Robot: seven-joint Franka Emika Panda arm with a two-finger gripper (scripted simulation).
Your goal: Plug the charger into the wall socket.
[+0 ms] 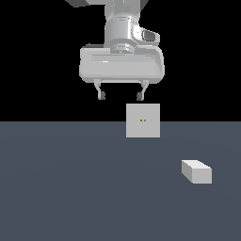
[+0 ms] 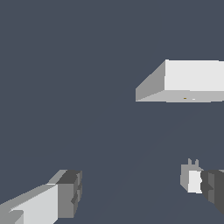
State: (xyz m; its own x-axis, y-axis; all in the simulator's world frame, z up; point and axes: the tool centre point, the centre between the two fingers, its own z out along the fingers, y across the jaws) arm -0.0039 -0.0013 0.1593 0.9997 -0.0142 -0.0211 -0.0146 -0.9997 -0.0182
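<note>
So the silver-white two-finger gripper hung with its jaws spread wide and nothing between them, high above the dark blue-grey floor. The small plain white rectangular charger block sat on the floor at about 4 o'clock from the flat upright light-grey socket plate, well apart from it. Biggest risk I saw: grabbing the block off-centre or skewed, so it'd twist in the fingers and miss those two tiny yellowish holes.

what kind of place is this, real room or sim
Most likely a bare simulator test scene: flat dark blue-grey floor under a black void, an untextured white charger, a plain socket plate, and the open gripper above them.
</note>
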